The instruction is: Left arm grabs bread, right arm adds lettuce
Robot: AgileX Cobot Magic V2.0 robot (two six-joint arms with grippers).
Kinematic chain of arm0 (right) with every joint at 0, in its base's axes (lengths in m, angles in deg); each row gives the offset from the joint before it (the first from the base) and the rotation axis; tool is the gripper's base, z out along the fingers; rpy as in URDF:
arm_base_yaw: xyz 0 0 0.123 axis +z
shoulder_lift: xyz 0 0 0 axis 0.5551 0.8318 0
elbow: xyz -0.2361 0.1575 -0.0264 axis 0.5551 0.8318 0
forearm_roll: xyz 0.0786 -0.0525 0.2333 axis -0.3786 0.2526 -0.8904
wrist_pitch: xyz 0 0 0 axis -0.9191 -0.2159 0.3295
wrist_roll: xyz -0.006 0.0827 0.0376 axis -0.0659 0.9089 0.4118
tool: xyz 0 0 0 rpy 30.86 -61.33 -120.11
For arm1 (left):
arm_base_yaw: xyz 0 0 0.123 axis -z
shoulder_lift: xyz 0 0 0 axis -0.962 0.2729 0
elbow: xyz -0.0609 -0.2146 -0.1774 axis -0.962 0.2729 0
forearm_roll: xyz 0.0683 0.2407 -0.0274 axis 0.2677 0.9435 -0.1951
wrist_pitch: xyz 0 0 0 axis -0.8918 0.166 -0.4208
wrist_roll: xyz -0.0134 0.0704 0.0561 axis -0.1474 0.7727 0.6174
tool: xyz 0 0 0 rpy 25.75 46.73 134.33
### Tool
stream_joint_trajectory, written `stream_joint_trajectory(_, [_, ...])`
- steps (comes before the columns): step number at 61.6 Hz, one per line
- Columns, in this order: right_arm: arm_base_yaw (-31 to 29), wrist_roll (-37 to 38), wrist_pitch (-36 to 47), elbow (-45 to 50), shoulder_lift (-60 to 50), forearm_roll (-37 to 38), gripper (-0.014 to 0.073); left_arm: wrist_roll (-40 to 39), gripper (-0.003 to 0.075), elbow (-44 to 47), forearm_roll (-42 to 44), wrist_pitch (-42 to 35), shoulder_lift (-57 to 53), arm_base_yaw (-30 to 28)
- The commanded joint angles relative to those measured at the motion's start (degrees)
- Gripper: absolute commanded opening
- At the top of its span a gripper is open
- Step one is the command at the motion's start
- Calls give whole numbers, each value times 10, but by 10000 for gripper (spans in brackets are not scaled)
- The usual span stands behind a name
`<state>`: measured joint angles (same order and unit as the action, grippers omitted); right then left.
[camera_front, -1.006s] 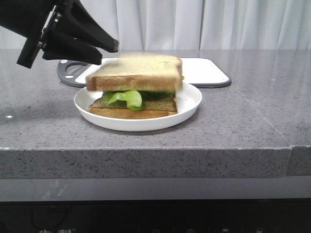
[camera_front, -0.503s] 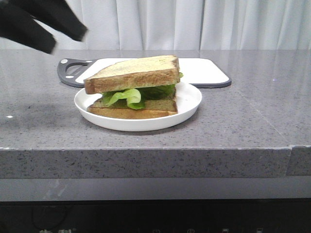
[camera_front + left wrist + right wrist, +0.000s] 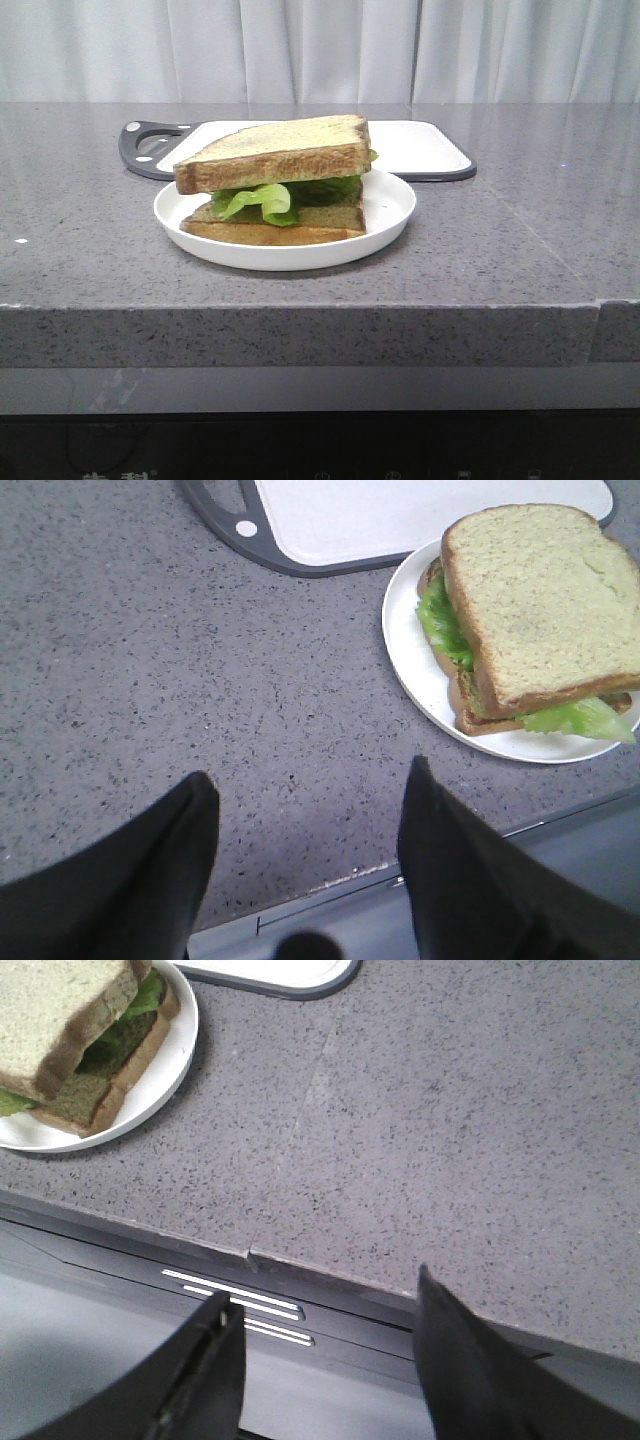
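Observation:
The thick bread lies as the top slice of a stack on the white plate. Under it the frilly green lettuce pokes out, on a thinner slice. The stack also shows in the left wrist view, bread over lettuce, and in the right wrist view, bread. My left gripper is open and empty over bare counter near the front edge, apart from the plate. My right gripper is open and empty at the counter's front edge. Neither arm shows in the front view.
A white cutting board with a dark grey rim and handle lies behind the plate. The grey speckled counter has a front edge with a drop below. White curtains hang at the back.
My left arm has drawn back up and to the left, out of the front view. The bread stays on the lettuce where it was let go.

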<state>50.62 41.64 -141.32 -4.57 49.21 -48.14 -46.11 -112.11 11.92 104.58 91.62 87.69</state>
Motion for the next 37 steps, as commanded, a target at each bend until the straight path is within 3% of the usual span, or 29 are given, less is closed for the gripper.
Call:
stream_joint_trajectory(1, [-3, -1, 35, -8, -10, 14, 405, -8, 405, 16, 0, -50, -52, -1])
stream_joint_trajectory(13, [-3, -1, 41, 1, -16, 18, 405, -8, 376, 67, 4, -103, -120, -1])
stream_joint_trajectory(23, [-3, -1, 47, 2, -16, 18, 389, -8, 294, 78, 6, -115, -128, -1])
stream_joint_trajectory(37, [-3, -1, 50, 2, -16, 18, 46, -8, 68, 78, 6, -127, -126, -1])
